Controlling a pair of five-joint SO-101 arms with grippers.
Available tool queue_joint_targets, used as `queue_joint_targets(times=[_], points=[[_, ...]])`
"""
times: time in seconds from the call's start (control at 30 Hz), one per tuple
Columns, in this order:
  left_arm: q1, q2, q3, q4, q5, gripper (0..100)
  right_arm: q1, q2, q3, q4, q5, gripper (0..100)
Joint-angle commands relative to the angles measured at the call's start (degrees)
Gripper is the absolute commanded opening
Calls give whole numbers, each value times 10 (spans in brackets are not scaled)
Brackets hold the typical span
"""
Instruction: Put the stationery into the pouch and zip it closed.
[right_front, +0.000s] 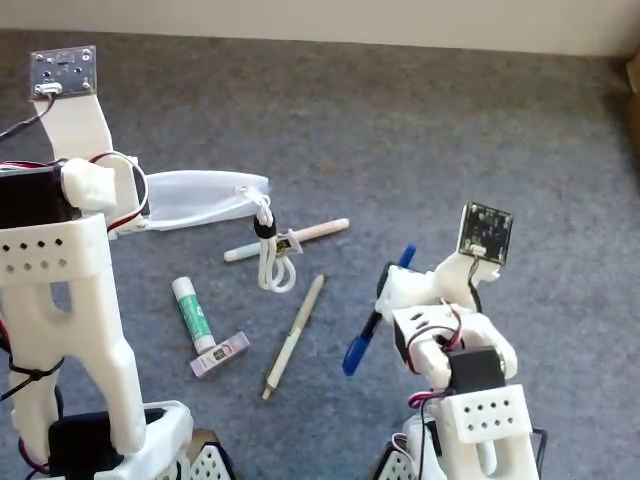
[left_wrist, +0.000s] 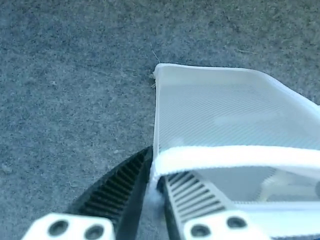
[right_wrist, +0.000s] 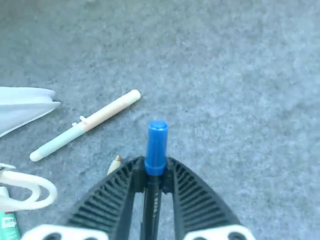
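Stationery lies loose on the grey carpet (right_front: 450, 120) near the white mesh pouch (right_front: 205, 205): we see a two-tone pen (right_front: 287, 240), a beige pen (right_front: 293, 337) and a glue stick (right_front: 192, 313) whose green label bears print too small for us to read. We find the left gripper (left_wrist: 154, 167) clenched on the pouch's edge, while the right gripper (right_wrist: 155, 167) grasps a blue marker (right_wrist: 156, 142) by its barrel, well apart from the pouch.
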Motion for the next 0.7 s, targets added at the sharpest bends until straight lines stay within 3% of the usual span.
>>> queue_joint_targets(times=[0.0,0.17,0.33,0.67], points=[[-4,-4,1,4,-5,11,0,-34,-11,-13,11,5],[-4,-4,1,4,-5,11,0,-56,-11,-13,13,5],[-4,-4,1,4,-5,11,-1,-87,-12,-15,81,5],[-4,-4,1,4,-5,11,-95,-179,-7,-74,140,5]])
